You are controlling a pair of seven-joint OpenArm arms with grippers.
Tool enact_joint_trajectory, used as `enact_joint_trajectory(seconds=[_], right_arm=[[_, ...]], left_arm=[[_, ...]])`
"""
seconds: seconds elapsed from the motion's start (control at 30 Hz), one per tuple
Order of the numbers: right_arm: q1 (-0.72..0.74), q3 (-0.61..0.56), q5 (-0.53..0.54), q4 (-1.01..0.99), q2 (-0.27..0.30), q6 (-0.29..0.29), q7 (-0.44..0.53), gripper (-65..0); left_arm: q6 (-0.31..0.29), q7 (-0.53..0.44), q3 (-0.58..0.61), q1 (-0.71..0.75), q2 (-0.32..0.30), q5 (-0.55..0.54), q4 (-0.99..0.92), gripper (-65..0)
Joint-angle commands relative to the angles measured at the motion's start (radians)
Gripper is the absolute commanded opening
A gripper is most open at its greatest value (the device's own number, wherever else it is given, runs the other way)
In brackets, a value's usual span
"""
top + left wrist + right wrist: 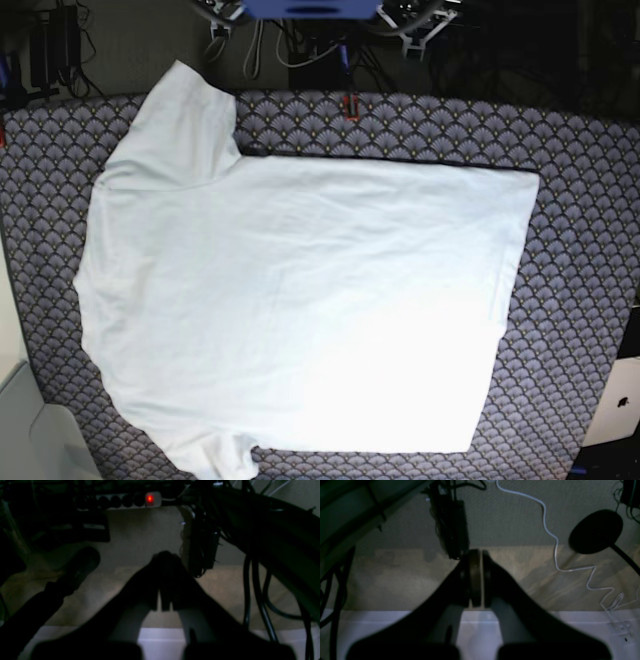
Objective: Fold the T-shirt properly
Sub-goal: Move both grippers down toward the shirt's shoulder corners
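The white T-shirt (pixel 300 310) lies spread flat on the patterned table cover (pixel 580 200) in the base view. Its sleeves are at the left, one at the far left corner (pixel 185 110) and one at the near left (pixel 215 460), and its hem is at the right. Both grippers show at the top edge of the base view. In the left wrist view my left gripper (pixel 164 557) is shut and empty, over dim floor and away from the shirt. In the right wrist view my right gripper (pixel 480 553) is shut and empty, also over the floor. The shirt is out of both wrist views.
The blue robot base (pixel 310 8) sits at the table's far edge. A power strip with a red light (pixel 150 498) and black cables (pixel 260 592) hang near the left gripper. A white cable (pixel 552 535) and a round black foot (pixel 595 531) lie near the right gripper.
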Motion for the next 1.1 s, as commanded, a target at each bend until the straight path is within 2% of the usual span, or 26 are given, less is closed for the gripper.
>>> enact_joint_trajectory(seconds=[0.0, 0.3, 0.37, 0.47, 0.63, 0.73, 0.8, 1.07], right_arm=[[-0.004, 0.000, -0.002, 0.002, -0.004, 0.009, 0.003, -65.0], [-0.015, -0.001, -0.002, 0.022, -0.004, 0.009, 0.005, -65.0], [-0.064, -0.020, -0.002, 0.097, -0.004, 0.009, 0.005, -65.0], [-0.183, -0.055, -0.002, 0.320, 0.010, 0.009, 0.005, -65.0], [-0.381, -0.058, -0.002, 0.711, 0.034, 0.009, 0.005, -65.0], [-0.446, -0.057, 0.000, 0.837, 0.050, 0.009, 0.002, -65.0], [-0.478, -0.057, 0.000, 0.889, 0.068, 0.009, -0.001, -65.0], [-0.634, -0.057, 0.001, 1.193, 0.119, 0.009, -0.004, -65.0]], left_arm=[[-0.005, 0.004, 0.001, 0.013, -0.003, 0.003, 0.008, -64.9], [-0.005, 0.004, 0.001, 0.016, -0.005, 0.003, 0.011, -64.9], [-0.006, 0.001, 0.001, 0.019, -0.012, 0.003, 0.011, -64.9], [-0.006, -0.017, 0.001, 0.053, -0.026, -0.002, 0.042, -64.9], [-0.008, -0.040, -0.006, 0.205, -0.072, -0.005, 0.330, -64.9], [-0.008, -0.035, -0.006, 0.311, -0.077, -0.005, 0.534, -64.9], [-0.008, -0.035, -0.006, 0.366, -0.101, -0.005, 0.649, -64.9], [-0.008, -0.034, -0.006, 0.587, -0.129, -0.005, 1.051, -64.9]])
